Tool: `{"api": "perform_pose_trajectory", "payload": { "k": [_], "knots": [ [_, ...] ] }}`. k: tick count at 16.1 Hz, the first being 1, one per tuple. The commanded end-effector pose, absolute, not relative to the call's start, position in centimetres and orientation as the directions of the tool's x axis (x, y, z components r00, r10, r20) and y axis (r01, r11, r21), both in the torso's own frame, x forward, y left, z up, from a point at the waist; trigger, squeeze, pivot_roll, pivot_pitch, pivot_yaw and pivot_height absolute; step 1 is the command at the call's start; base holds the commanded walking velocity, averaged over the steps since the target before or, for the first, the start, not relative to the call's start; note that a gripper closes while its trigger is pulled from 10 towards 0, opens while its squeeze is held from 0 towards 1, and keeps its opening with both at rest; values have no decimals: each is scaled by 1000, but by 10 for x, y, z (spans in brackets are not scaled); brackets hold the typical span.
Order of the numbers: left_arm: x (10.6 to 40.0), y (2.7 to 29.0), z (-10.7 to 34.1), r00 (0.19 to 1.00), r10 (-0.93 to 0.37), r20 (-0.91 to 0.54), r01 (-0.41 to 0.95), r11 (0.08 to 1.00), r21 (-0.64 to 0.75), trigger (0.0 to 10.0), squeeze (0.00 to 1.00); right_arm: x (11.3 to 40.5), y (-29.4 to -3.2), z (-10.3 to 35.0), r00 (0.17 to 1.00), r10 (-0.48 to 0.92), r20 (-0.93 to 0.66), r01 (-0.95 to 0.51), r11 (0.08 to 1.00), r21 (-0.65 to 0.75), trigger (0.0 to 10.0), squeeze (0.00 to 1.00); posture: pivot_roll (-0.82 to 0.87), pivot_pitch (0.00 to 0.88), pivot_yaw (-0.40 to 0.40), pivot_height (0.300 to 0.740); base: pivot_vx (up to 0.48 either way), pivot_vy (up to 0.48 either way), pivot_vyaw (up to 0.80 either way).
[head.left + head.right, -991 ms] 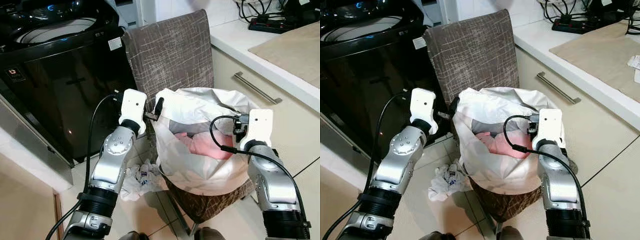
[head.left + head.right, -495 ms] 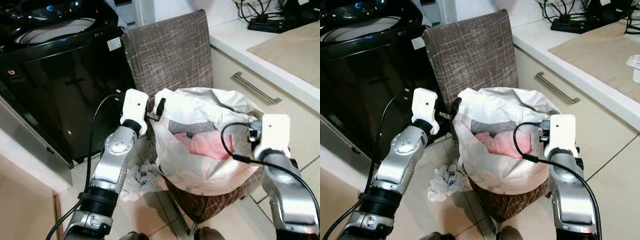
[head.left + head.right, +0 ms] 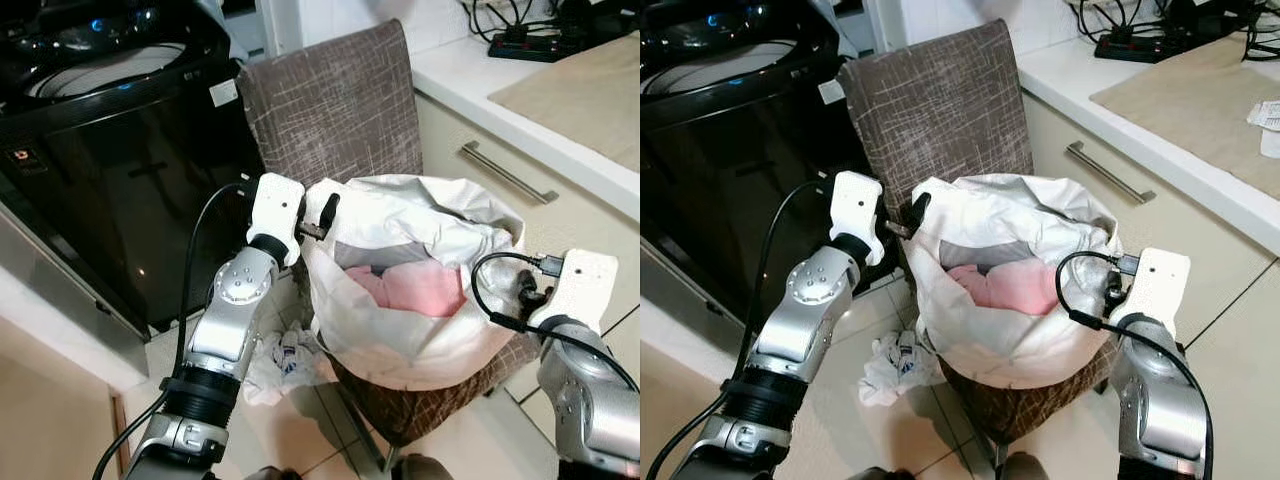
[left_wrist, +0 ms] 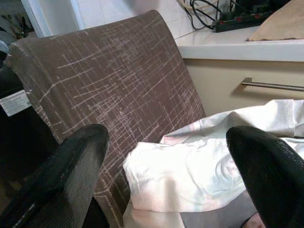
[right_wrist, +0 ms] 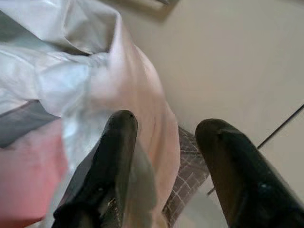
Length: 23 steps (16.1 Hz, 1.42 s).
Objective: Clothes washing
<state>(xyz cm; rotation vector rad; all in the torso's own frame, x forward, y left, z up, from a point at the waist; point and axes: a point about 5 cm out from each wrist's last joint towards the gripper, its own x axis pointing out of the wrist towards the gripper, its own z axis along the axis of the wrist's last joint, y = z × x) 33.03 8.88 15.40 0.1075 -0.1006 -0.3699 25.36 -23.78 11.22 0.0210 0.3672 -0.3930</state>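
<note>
A white laundry bag (image 3: 400, 340) stands open on the seat of a brown fabric chair (image 3: 335, 110). A pink garment (image 3: 420, 287) and something grey lie inside it. The black top-loading washing machine (image 3: 110, 150) stands to the left of the chair. My left gripper (image 4: 166, 142) is open at the bag's left rim, its fingers (image 4: 71, 161) wide apart with the chair back behind them. My right gripper (image 5: 166, 128) is open at the bag's right rim (image 3: 500, 250); the rim edge lies in the gap between its fingers (image 5: 109, 156).
A crumpled white cloth (image 3: 285, 355) lies on the tiled floor by the chair legs. On the right runs a beige cabinet with a metal handle (image 3: 505, 172). Its counter carries a tan mat (image 3: 580, 85) and a power strip (image 3: 525, 45).
My right arm has drawn back out of the bag's mouth and moved right, to the outer right rim. My left gripper has stayed at the left rim.
</note>
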Motion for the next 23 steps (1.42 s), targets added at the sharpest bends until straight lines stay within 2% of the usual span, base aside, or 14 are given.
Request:
{"api": "perform_pose_trajectory", "payload": {
  "k": [1,2,3,7,9,16,17,18,23],
  "knots": [
    [333,89,158,924,-373,85,361,923,131,10000,0,258,-240,115,863,-369,-346,380,924,-37,10000,1000,-309,44,136,740,0,0,0],
    [333,90,158,925,-370,87,358,924,132,10000,0,260,-242,110,855,-359,-374,376,926,-27,10000,1000,-305,42,135,740,0,0,0],
    [333,91,159,926,-367,89,354,926,132,10000,0,264,-241,108,859,-330,-392,357,934,-4,10000,0,-302,43,133,740,0,0,0],
    [333,92,160,928,-361,94,348,928,133,10000,0,269,-233,111,876,-282,-392,317,948,26,10000,0,-297,42,130,740,0,0,0],
    [333,93,163,929,-355,104,341,931,133,10000,0,268,-216,109,886,-218,-410,275,957,86,10000,0,-293,43,125,740,0,0,0],
    [334,92,164,928,-355,109,339,930,140,10000,0,262,-199,109,888,-175,-426,246,962,118,10000,0,-293,43,122,740,0,0,0],
    [334,92,164,928,-355,109,339,930,140,10000,0,262,-199,110,890,-176,-421,245,963,114,9216,0,-294,42,122,740,0,0,0],
    [335,92,164,929,-354,110,338,930,141,10000,0,263,-200,115,896,-178,-407,240,965,107,0,0,-295,41,121,740,0,0,0],
    [335,91,163,929,-355,105,339,930,140,10000,0,265,-203,114,899,-185,-397,239,967,91,0,0,-299,45,117,740,0,0,0]
  ]
}}
